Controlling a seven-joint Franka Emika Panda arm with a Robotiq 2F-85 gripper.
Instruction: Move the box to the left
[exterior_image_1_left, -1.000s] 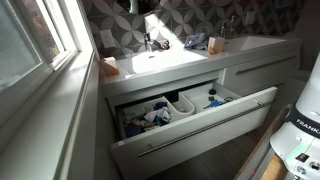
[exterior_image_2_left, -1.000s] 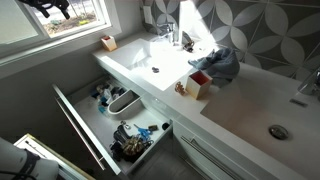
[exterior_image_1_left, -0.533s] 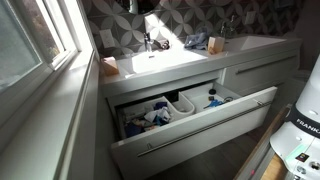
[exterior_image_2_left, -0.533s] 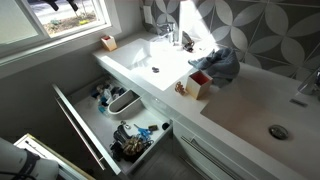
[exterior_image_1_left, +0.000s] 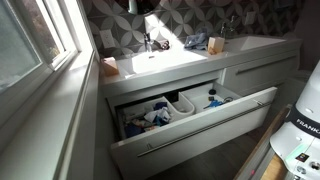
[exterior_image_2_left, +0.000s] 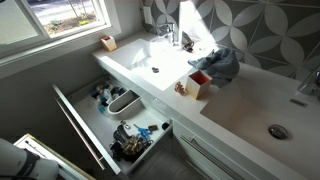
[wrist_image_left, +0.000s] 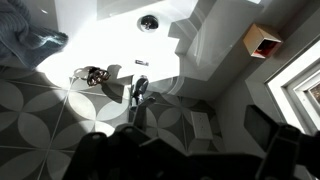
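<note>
The box (exterior_image_2_left: 198, 86) stands upright on the white worktop (exterior_image_2_left: 240, 115), at the edge of the basin (exterior_image_2_left: 145, 55) and just beside a crumpled blue cloth (exterior_image_2_left: 222, 64), with nothing gripping it. The jaws show only as dark, blurred shapes along the bottom of the wrist view, above the tap (wrist_image_left: 140, 90). They are released. They are well apart from the box.

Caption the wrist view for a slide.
Wrist view over white basin: drain, faucet, blue cloth, tan container near window.
</note>
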